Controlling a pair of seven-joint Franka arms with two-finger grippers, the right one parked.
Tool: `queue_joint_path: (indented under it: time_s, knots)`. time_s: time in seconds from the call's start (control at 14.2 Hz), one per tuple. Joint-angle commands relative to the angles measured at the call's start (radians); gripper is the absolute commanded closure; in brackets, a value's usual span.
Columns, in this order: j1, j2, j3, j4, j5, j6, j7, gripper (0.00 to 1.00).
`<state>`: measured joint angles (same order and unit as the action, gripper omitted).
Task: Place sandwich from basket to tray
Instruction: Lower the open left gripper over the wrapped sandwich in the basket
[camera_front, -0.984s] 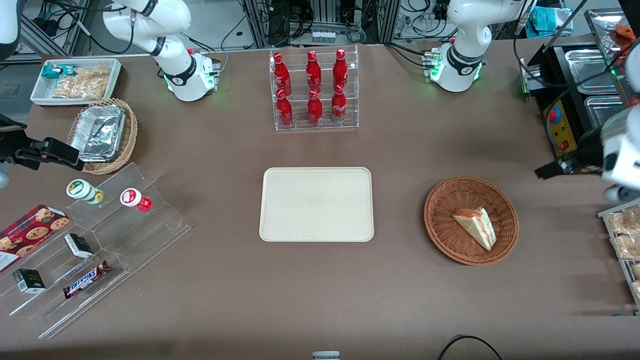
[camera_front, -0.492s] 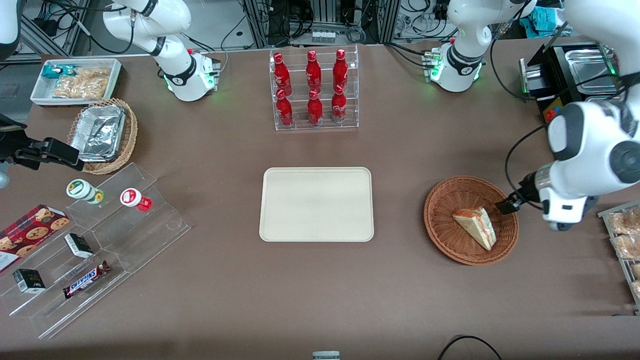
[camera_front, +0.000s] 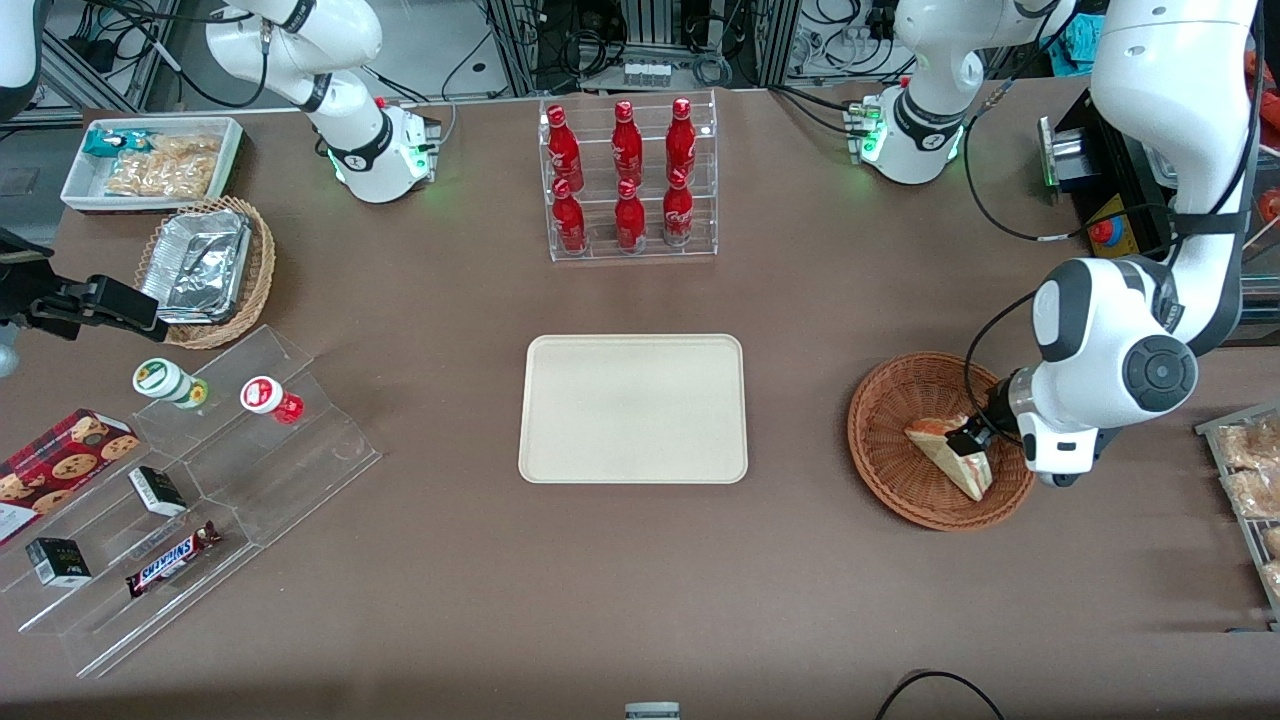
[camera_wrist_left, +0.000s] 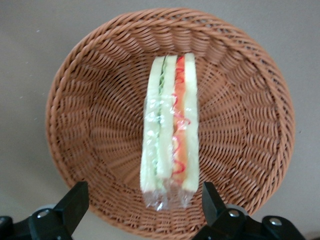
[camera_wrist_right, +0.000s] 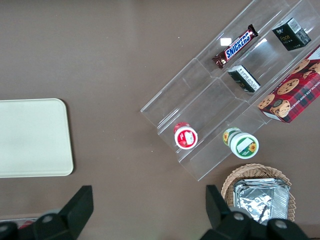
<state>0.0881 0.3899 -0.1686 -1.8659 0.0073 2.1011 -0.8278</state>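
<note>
The gripper (camera_front: 968, 440) hangs low over the basket (camera_front: 890, 400), at the right of the front frame, its jaws spread wide with one finger (camera_wrist_left: 72, 205) to each side of the sandwich (camera_wrist_left: 171, 127) and nothing between them touching it. The sandwich, wrapped in clear film, lies in the middle of the basket with its red and green filling edge facing up toward the wrist camera.

The basket stands on a brown matte table (camera_front: 450, 560). At the centre of the front frame lies the tray (camera_front: 633, 408), bare, well apart from the basket. Above the tray in the frame a clear rack of red bottles (camera_front: 627, 180) stands upright. At lower left a clear stepped display (camera_front: 200, 500) carries a Snickers bar (camera_front: 172, 559), small dark boxes and two round tubs; a cookie box (camera_front: 55, 465) lies beside it. At upper left sit a tan wicker basket of foil containers (camera_front: 205, 270) and a white bin of snacks (camera_front: 152, 163). Along the top edge run cables and metal framing.
</note>
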Motion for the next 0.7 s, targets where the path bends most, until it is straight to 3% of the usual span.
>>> queue_joint_path:
  time_s: [0.0, 0.49, 0.56, 0.63]
  knots:
    - [-0.002, 0.041, 0.0, 0.013, -0.003, 0.054, -0.017, 0.0]
    - [-0.002, 0.116, 0.0, 0.008, -0.003, 0.158, -0.021, 0.0]
    - [-0.004, 0.125, 0.0, 0.007, -0.003, 0.165, -0.021, 0.07]
    - [-0.004, 0.127, 0.0, 0.005, -0.003, 0.166, -0.021, 0.23]
